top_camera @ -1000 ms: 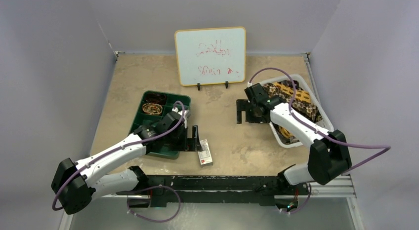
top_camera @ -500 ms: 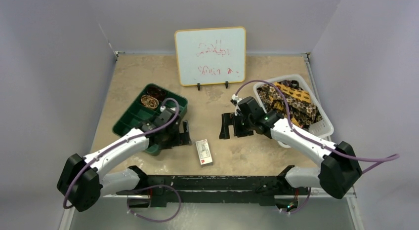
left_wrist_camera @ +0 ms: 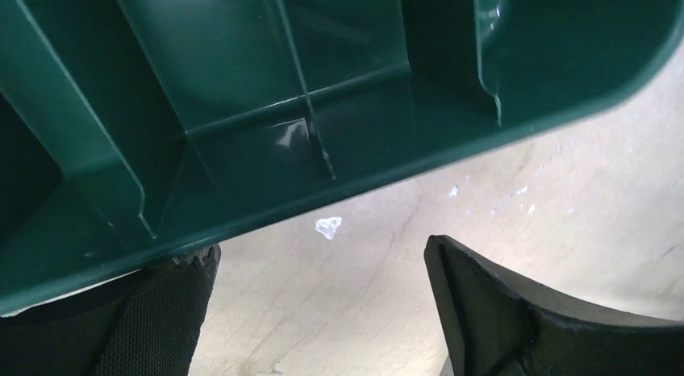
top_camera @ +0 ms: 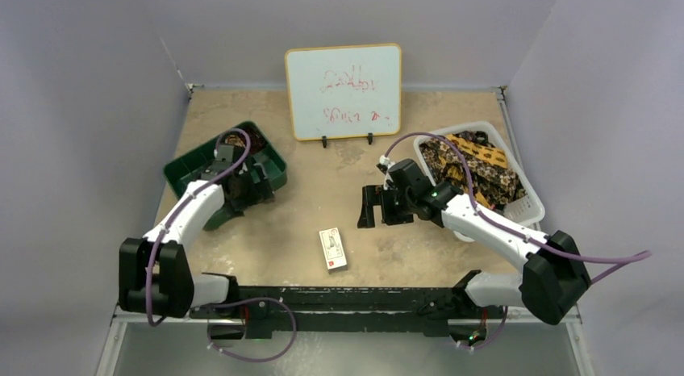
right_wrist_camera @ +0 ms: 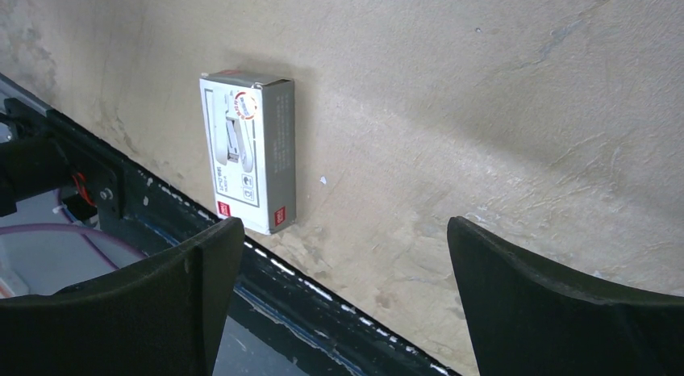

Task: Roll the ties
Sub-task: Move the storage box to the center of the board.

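1. Ties (top_camera: 472, 162): a loose heap of brown mottled, mustard and dark patterned fabric lies in the white basket (top_camera: 531, 200) at the right side of the bench (top_camera: 323, 198). From above, the right arm crosses the basket's near left corner and hides part of the heap.
2. Right tool (top_camera: 375, 208): it hangs over bare bench to the left of the basket, near it but apart from the ties. Its wrist view shows both fingers spread wide with nothing between them, so the tool is released. None of the fabric appears in that view.
3. Small white box (right_wrist_camera: 248, 150): it lies flat on the bench near the front rail, ahead of the right tool and apart from its fingers.
4. Left tool (top_camera: 246, 186): it sits at the near right edge of the green tray (top_camera: 187, 168), at the far left of the bench and well apart from the basket of ties. The tray lies askew to the bench edges.
5. Left tool, wrist view: the tray's divided compartments fill the upper part of the view. One finger (left_wrist_camera: 153, 319) meets the underside of the tray's rim, and the other stands clear over bare bench. The jaws are spread and grip nothing.
6. Tray contents: seen from above, a brownish patch at the tray's far corner is largely covered by the arm and its cable. Whether it is a coiled tie cannot be told.
7. Whiteboard (top_camera: 343, 91): it stands upright at the far edge of the bench, between tray and basket, and bears faint red marks.
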`<action>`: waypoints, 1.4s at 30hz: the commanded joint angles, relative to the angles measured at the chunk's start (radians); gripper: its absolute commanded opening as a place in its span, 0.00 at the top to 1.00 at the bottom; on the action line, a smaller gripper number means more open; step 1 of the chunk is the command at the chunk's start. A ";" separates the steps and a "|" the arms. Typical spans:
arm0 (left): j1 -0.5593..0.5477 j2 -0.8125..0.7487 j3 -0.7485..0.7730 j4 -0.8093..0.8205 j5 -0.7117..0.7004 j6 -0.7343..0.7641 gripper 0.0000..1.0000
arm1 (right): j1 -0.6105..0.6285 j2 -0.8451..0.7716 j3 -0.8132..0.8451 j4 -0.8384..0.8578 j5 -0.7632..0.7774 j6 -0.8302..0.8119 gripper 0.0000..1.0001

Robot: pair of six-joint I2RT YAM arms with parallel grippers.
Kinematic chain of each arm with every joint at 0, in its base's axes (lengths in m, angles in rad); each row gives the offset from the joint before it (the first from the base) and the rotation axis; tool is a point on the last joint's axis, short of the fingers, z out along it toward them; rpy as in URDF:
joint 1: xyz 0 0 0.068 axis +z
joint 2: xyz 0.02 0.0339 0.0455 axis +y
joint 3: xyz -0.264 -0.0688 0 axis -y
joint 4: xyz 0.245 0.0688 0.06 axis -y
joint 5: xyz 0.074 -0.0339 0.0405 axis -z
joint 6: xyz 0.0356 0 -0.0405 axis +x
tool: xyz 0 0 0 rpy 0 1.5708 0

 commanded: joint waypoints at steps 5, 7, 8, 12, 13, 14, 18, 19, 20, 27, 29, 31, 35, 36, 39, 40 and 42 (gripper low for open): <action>0.122 -0.066 0.036 0.016 0.202 0.009 0.06 | 0.001 -0.004 0.014 -0.002 -0.021 -0.015 0.01; 0.122 -0.194 -0.027 -0.008 0.167 -0.058 0.04 | 0.000 0.003 0.011 0.001 -0.015 -0.022 0.01; 0.122 -0.259 -0.048 -0.037 0.126 -0.110 0.03 | 0.001 0.009 0.011 0.006 -0.014 -0.025 0.01; 0.125 -0.411 -0.043 -0.172 -0.084 -0.190 0.00 | 0.000 0.051 0.028 0.011 -0.033 -0.052 0.01; 0.125 -0.418 -0.022 -0.195 -0.134 -0.193 0.00 | 0.000 0.064 0.037 0.004 -0.037 -0.063 0.01; 0.126 -0.414 0.004 -0.203 -0.174 -0.178 0.00 | 0.000 0.076 0.048 -0.003 -0.039 -0.075 0.01; 0.161 -0.279 0.156 -0.247 -0.363 -0.117 0.00 | 0.000 0.097 0.092 -0.050 -0.035 -0.123 0.01; 0.194 -0.222 0.185 -0.243 -0.384 -0.095 0.00 | 0.000 0.096 0.100 -0.061 -0.033 -0.135 0.01; 0.236 -0.186 0.209 -0.231 -0.386 -0.076 0.00 | 0.000 0.093 0.107 -0.073 -0.029 -0.145 0.01; 0.522 -0.054 0.229 -0.053 -0.162 0.041 0.00 | 0.000 0.063 0.130 -0.137 -0.023 -0.200 0.01; 0.553 -0.008 0.230 -0.037 -0.143 0.064 0.00 | 0.001 0.056 0.122 -0.149 -0.032 -0.198 0.01; 0.585 0.043 0.223 0.001 -0.066 0.107 0.00 | 0.000 0.057 0.122 -0.158 -0.029 -0.206 0.01; 0.612 0.181 0.241 0.033 0.000 0.158 0.00 | 0.000 0.072 0.128 -0.175 -0.023 -0.224 0.01; 0.616 0.220 0.254 0.029 0.000 0.161 0.00 | 0.001 0.077 0.131 -0.178 -0.022 -0.229 0.01; 0.630 0.228 0.278 0.058 -0.002 0.196 0.00 | 0.000 0.091 0.140 -0.190 -0.015 -0.239 0.01; 0.636 0.226 0.278 0.082 0.015 0.206 0.00 | 0.000 0.093 0.140 -0.188 -0.014 -0.241 0.01; 0.649 0.248 0.301 0.126 0.087 0.238 0.00 | 0.000 0.106 0.142 -0.186 -0.010 -0.239 0.01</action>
